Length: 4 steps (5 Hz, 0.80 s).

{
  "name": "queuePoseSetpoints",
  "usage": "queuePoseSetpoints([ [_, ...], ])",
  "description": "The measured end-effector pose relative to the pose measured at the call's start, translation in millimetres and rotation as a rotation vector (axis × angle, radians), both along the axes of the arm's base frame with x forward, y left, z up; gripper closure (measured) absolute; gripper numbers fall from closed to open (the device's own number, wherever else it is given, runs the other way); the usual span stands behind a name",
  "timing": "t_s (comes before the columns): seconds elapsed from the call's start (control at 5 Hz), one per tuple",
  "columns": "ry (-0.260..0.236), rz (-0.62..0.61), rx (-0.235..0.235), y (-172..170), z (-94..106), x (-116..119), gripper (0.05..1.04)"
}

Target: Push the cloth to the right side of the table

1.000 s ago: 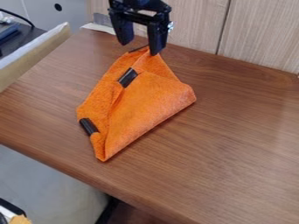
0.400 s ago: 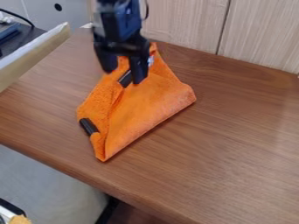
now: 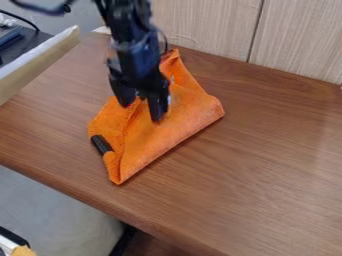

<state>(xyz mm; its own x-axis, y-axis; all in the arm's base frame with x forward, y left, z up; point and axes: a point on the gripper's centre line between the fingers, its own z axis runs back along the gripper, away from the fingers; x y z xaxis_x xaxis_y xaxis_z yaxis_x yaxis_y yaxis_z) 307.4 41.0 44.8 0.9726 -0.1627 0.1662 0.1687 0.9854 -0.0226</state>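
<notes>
My black gripper (image 3: 141,112) hangs over the upper middle of the orange cloth (image 3: 150,142), its two fingers apart with a gap between the tips. The cloth is folded into a rough triangle on the brown wooden table (image 3: 267,150), left of the table's middle. A black strip shows on the cloth's lower left edge. The arm hides part of the cloth's upper left. Whether the fingertips touch the fabric I cannot tell.
Behind the table stands a light wood-panel wall (image 3: 207,25). A pale board (image 3: 40,57) runs along the left edge, with a dark surface beyond it. The table's front edge slants down toward the lower right.
From the cloth's top corner, my gripper has moved down the view and slightly left, over the cloth's upper middle. The cloth has not visibly shifted.
</notes>
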Motion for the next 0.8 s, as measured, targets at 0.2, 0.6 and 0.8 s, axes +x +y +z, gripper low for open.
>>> queuePoseSetpoints([
  [0.2, 0.006, 0.015, 0.012, 2.5, -15.1, 3.2, 0.083],
  [0.6, -0.019, 0.007, 0.02, -1.5, -18.3, 6.5, 0.083],
  [0.8, -0.017, -0.01, 0.018, -4.8, -17.8, 7.0, 0.083],
])
